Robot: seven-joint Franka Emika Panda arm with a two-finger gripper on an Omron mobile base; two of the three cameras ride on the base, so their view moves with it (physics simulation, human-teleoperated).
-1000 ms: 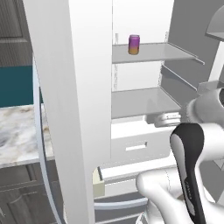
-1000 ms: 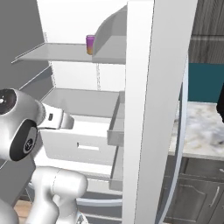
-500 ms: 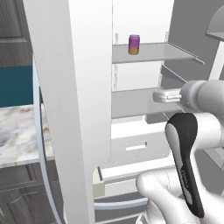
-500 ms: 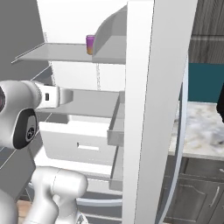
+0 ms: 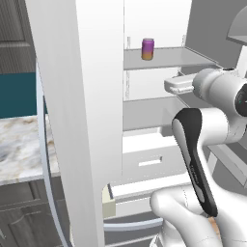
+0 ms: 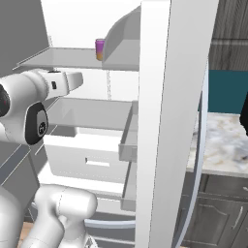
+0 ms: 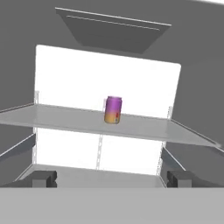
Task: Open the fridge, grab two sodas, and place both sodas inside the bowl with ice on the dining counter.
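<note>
The fridge (image 5: 154,19) stands open, its white interior facing me. A purple soda with an orange lower band (image 5: 148,48) (image 6: 100,49) stands upright on the upper glass shelf (image 7: 144,127). In the hand view the soda (image 7: 113,110) sits dead ahead, some way off. My gripper (image 7: 113,179) is open and holds nothing. It (image 5: 170,87) (image 6: 78,77) hovers just below shelf height, in front of the shelf and short of the can. The blue soda, the bowl, the ice and the dining counter are out of view.
The open fridge door (image 5: 72,96) (image 6: 160,121) juts toward me beside the arm, with bins (image 6: 128,140) on its inner side. A lower shelf and a white drawer (image 5: 149,154) (image 6: 87,155) lie under the hand. A marble-topped dark cabinet (image 5: 19,144) (image 6: 227,145) flanks the fridge.
The hand has risen from the lower shelf's level to just under the upper shelf. The can has not moved.
</note>
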